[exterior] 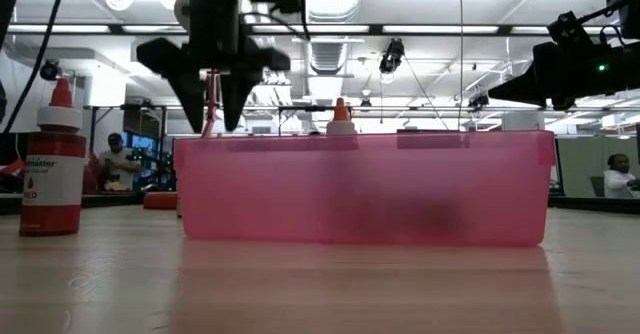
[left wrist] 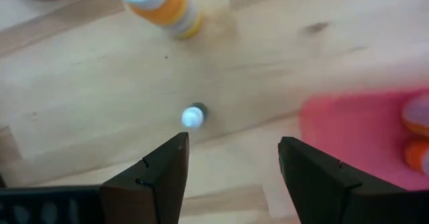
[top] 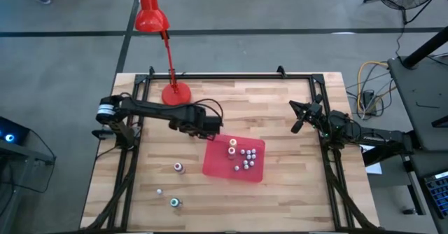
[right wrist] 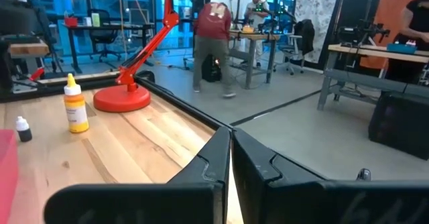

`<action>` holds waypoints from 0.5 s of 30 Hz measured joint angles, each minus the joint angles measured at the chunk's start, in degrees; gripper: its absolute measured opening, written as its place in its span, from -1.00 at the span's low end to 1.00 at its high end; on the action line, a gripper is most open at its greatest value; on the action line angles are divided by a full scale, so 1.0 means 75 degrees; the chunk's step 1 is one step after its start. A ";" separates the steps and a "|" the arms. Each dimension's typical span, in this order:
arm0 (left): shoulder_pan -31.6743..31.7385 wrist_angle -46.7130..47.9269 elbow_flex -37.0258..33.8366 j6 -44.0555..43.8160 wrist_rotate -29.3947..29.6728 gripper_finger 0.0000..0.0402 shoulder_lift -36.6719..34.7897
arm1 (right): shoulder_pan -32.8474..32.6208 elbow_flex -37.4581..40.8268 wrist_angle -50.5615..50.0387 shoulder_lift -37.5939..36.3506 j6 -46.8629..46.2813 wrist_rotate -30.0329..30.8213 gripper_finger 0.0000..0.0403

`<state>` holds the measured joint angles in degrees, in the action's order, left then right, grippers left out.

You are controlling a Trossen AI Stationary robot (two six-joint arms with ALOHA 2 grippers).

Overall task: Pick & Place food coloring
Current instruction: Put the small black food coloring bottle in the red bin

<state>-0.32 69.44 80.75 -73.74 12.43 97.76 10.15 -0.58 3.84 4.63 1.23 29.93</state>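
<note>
The food coloring is a set of tiny bottles. Several stand in the pink tray (top: 218,165) near the table's middle, and three stand on the wood nearer the front: one (top: 179,167), one (top: 159,190) and one (top: 175,202). My left gripper (top: 212,132) hangs open by the tray's far left corner. In the left wrist view its fingers (left wrist: 231,163) stand above a small white-capped bottle (left wrist: 193,117), apart from it, with a yellow-orange bottle (left wrist: 161,6) farther off. My right gripper (right wrist: 230,150) waits shut near the table's right edge (top: 299,118).
A red lamp has its base (top: 176,92) at the table's far side, its head leaning beyond the far edge. In the low view a red bottle (exterior: 52,164) stands at the left, and an orange tip (exterior: 340,114) shows above the tray wall (exterior: 365,189). People stand in the room behind.
</note>
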 joint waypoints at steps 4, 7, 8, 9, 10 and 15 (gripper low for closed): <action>0.0275 -0.0346 -0.0457 -0.0211 -0.0185 0.01 -0.0031 | -0.0003 0.0000 0.0000 0.0001 0.0094 -0.0003 -0.96; 0.0457 -0.0622 -0.0754 -0.0261 -0.0373 0.01 -0.0036 | -0.0002 0.0000 0.0000 0.0000 0.0037 -0.0001 -0.96; 0.0504 -0.0690 -0.0835 -0.0301 -0.0425 0.01 -0.0036 | 0.0000 0.0000 0.0000 0.0001 0.0001 0.0000 -0.96; 0.0551 -0.0739 -0.0908 -0.0332 -0.0494 0.01 -0.0036 | -0.0002 0.0000 0.0000 0.0004 0.0000 0.0000 -0.96; 0.0589 -0.0791 -0.0990 -0.0365 -0.0555 0.01 -0.0036 | -0.0003 0.0000 0.0000 0.0004 0.0009 -0.0002 -0.96; 0.0646 -0.1068 -0.1438 -0.0555 -0.0671 0.01 -0.0051 | -0.0001 0.0000 0.0000 0.0004 0.0051 0.0000 -0.96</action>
<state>4.53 61.43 69.97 -77.90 7.39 97.38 10.14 -0.58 3.84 4.67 1.61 29.93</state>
